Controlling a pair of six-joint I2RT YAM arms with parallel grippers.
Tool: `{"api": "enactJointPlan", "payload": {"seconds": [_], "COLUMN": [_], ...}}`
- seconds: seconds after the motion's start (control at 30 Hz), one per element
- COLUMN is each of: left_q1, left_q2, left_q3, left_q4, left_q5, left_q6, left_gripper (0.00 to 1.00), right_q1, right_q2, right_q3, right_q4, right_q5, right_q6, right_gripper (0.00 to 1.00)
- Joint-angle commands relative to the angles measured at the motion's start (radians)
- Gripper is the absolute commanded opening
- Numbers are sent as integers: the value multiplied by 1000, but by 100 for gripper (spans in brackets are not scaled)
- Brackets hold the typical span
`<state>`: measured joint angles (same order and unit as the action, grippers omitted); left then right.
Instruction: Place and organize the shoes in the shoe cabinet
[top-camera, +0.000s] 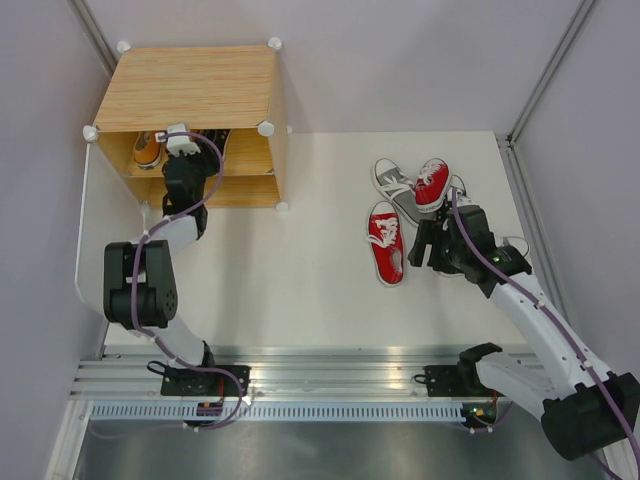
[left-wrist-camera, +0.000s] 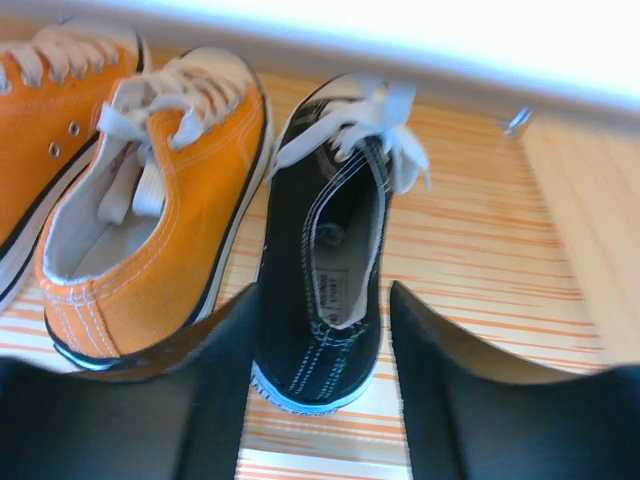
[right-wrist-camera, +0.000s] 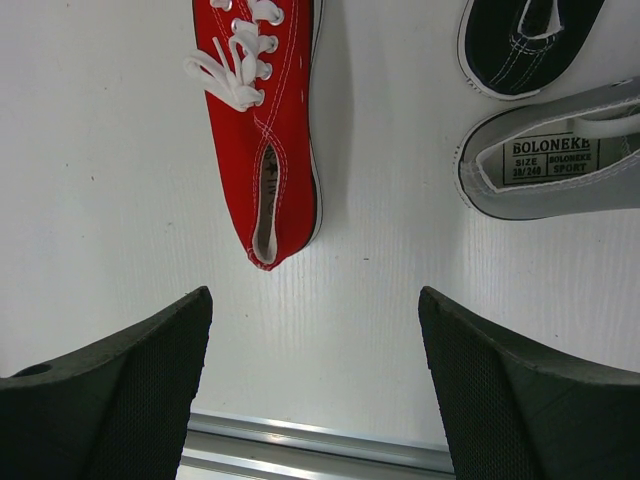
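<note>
The shoe cabinet (top-camera: 185, 85) stands at the back left with its front open. My left gripper (top-camera: 180, 140) reaches onto its upper shelf (left-wrist-camera: 480, 250). There a black shoe (left-wrist-camera: 330, 260) rests beside two orange shoes (left-wrist-camera: 150, 220). The left gripper (left-wrist-camera: 320, 340) is open, its fingers straddling the black shoe's heel with a gap on the right side. On the table lie a red shoe (top-camera: 386, 243), a second red shoe (top-camera: 432, 183) and a grey shoe (top-camera: 395, 185). My right gripper (right-wrist-camera: 315, 330) hangs open just behind the heel of the red shoe (right-wrist-camera: 262, 110), holding nothing.
Another black shoe (right-wrist-camera: 525, 40) and the grey shoe (right-wrist-camera: 560, 165) lie at the right of the right wrist view. An aluminium rail (right-wrist-camera: 320, 440) runs along the near table edge. The cabinet's white door (top-camera: 85, 220) stands swung open at the left.
</note>
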<state>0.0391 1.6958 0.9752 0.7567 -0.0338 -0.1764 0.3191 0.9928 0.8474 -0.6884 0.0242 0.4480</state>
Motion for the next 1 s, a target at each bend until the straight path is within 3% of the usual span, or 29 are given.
{"api": "enactJointPlan", "payload": {"seconds": [0.0,0.23,0.47,0.6,0.73,0.97], "left_q1": [5,4,-2,-8,-27,-82], "left_q2": [-76,-212,-468,-646,-769,-941], "left_q3": [-13,-90,-233,-222,-182,-92], "left_q4": [47,-58,-341,-692,-981,-1296], "left_q5": [52,45,41,37,-34,-44], "left_q6": [-28,-69,-176,-204,-201,-173], "left_gripper": [61,79,93,100,100,100], "right_q1": [5,5,5,3,-20,-141], "right_q2": [-25,-46,-22,56,156,392], "right_q3": [28,50,97,148,223,349], "right_q4": [23,13,3,-19,-43,53], "right_q5": [22,57,172,279,391,408], "right_q6": [-2,-28,-11,29,87,129], "right_gripper": [88,88,87,87,87,85]}}
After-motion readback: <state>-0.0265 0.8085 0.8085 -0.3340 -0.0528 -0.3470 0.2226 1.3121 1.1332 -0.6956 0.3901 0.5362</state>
